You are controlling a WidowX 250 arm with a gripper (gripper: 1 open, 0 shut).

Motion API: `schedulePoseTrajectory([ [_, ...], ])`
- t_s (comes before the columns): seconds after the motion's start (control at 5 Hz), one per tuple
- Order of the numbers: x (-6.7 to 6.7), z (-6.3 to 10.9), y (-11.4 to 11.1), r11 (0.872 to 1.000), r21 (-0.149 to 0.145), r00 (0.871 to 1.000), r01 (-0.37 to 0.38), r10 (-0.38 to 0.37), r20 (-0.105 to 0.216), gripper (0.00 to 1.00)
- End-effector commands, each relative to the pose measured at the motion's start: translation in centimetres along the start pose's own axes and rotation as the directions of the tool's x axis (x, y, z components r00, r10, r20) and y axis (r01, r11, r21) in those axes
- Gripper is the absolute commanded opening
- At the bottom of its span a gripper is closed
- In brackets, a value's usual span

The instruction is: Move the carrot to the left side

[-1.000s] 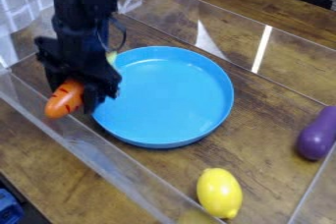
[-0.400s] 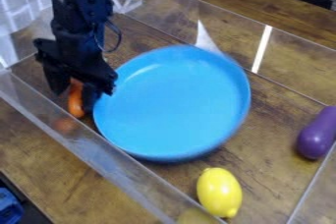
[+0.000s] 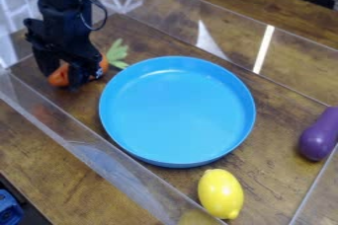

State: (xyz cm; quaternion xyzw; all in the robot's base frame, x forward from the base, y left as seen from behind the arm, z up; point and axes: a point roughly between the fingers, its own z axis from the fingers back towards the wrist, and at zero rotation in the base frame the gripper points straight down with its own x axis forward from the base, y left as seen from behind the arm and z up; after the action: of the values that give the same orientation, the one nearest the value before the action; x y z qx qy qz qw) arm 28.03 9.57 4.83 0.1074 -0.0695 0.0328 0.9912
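The toy carrot (image 3: pixel 69 71) is lying at the wooden surface's (image 3: pixel 158 22) left edge, beside the blue plate (image 3: pixel 179 109). The tool (image 3: pixel 66 63) is covering it; whether it is gripping, I cannot tell. Release and withdrawal probably remain.

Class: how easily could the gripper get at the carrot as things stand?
Probably easily: the gripper stands right over the carrot, left of the blue plate, with nothing between them. Whether it grips the carrot is unclear.
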Motion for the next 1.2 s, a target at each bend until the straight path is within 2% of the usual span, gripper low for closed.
schedulePoseTrajectory([
  [0.0,-0.4,1.7,1.2,1.0,0.014,0.998,0.006,-0.007,0.06,0.0],
  [0.6,-1.3,-1.0,4.7,0.993,0.035,0.992,0.114,-0.116,0.055,0.0],
  [1.0,-2.2,-3.0,4.6,0.993,0.063,0.995,0.097,-0.099,0.03,0.0],
])
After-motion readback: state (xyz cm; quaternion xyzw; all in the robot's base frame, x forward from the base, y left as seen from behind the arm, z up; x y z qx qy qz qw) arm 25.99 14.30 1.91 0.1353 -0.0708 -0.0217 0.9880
